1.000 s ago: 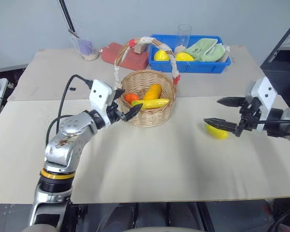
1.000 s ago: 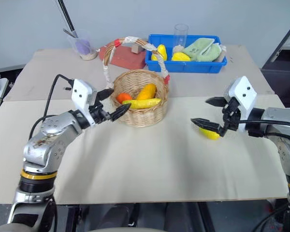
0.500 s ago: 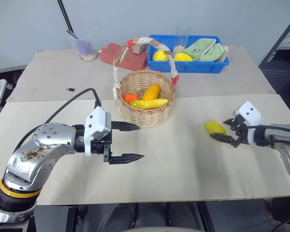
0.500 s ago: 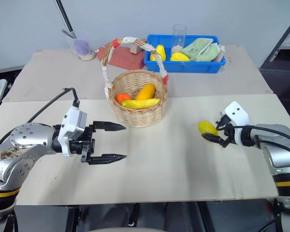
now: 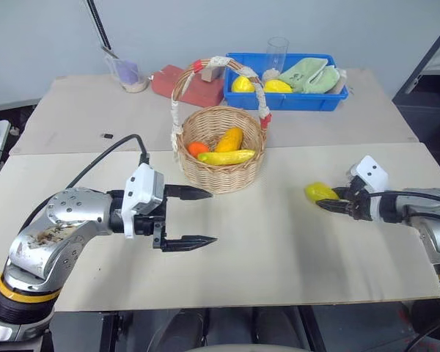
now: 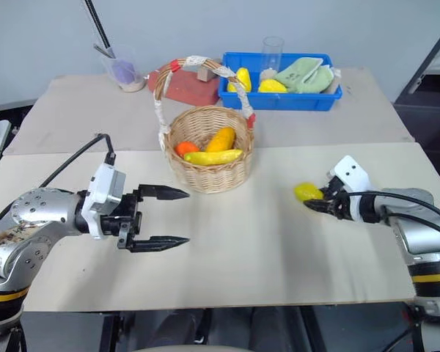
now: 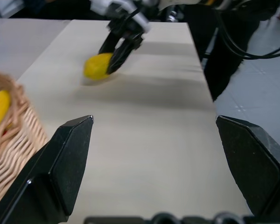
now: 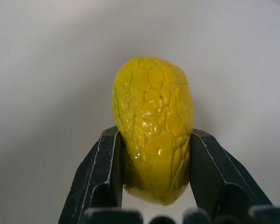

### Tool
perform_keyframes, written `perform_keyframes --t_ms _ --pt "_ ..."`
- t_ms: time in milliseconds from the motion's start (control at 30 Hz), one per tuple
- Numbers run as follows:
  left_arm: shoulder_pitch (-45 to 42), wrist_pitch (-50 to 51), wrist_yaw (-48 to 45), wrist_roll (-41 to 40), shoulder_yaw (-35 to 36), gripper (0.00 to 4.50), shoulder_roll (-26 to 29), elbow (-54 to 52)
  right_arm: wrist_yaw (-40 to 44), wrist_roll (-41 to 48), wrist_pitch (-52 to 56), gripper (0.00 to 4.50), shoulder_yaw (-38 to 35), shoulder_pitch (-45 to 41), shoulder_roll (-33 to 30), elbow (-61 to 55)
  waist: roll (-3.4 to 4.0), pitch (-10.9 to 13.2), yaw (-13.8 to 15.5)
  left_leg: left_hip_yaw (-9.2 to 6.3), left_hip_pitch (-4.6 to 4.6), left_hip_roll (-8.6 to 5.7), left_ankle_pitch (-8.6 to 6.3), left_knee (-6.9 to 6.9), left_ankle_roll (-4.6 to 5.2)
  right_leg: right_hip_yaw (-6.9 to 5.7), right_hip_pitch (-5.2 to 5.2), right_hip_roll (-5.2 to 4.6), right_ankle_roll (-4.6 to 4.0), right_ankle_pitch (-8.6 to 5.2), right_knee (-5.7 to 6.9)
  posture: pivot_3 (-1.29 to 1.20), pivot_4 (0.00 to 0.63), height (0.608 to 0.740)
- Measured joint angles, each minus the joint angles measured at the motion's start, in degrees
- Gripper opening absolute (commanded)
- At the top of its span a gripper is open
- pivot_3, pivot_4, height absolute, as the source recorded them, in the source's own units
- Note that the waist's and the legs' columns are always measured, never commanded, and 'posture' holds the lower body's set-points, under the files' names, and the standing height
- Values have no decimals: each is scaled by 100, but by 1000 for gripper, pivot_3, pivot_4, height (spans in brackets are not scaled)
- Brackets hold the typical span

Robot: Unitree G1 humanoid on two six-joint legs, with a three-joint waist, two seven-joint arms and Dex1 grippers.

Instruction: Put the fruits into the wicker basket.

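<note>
**Small yellow fruit clamped, still low on the surface**

Lay right of the wicker basket (image 5: pixel 221 147), pinched toward one end by right gripper (image 8: pixel 154 179). Looked light, stiff, glossy yellow fruit (image 8: pixel 152 128); likely slippery, best held mid-body. Banana (image 5: pixel 227 157) already in basket. Left gripper (image 5: pixel 198 217) spread wide, empty.

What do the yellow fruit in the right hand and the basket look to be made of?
Yellow fruit: likely plastic or rubber, a replica; glossy skin with a crackled, faceted pattern and even colour. Basket: woven wicker, matte tan strands; its handle is wrapped in white with red bands, probably tape or cloth.
</note>
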Motion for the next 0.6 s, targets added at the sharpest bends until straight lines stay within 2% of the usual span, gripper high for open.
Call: perform_keyframes --t_ms 100,167,233,300,467,533,600 --pt "193 4 182 -9 217 4500 -3 30 -38 522 437 1562 -4 -368 351 -755 -1 1 -39 0 4 8 -17 0 28 1 1 8 -7 4 -2 0 150 740" --pt "375 15 329 -46 366 4500 -14 -17 -325 854 673 1562 88 -1047 991 -1100 -1 1 -85 0 9 11 -16 -2 27 4 1 12 -10 6 -1 0 150 740" --pt "412 17 413 -86 420 4500 -28 -50 -529 926 735 1562 146 -1464 1346 -1152 -1 0 -80 0 10 12 -15 -6 24 2 -1 12 -11 6 0 0 150 740" --pt "422 33 548 -141 554 4500 -62 -48 -941 823 753 1562 328 -2135 1948 -809 -2 0 -57 0 9 9 -10 -6 15 0 -2 9 -12 7 1 0 150 740" --pt "136 106 908 -375 771 4500 -225 -39 -1748 26 307 1561 865 -2831 2911 576 -5 -1 -12 0 1 2 8 -6 -17 0 -15 2 -13 8 8 0 150 740" --pt "117 126 1050 -427 856 4500 -272 -35 -1924 -146 137 2584 909 -2948 3155 963 -5 -1 -32 0 -2 2 10 -6 -19 2 -23 3 -14 9 12 0 150 740" --pt "88 127 1185 -458 865 4500 -316 -35 -2131 -323 -25 3302 910 -3059 3359 1247 -5 -1 -67 0 -12 2 12 -6 -22 4 -37 4 -15 10 17 0 150 740"
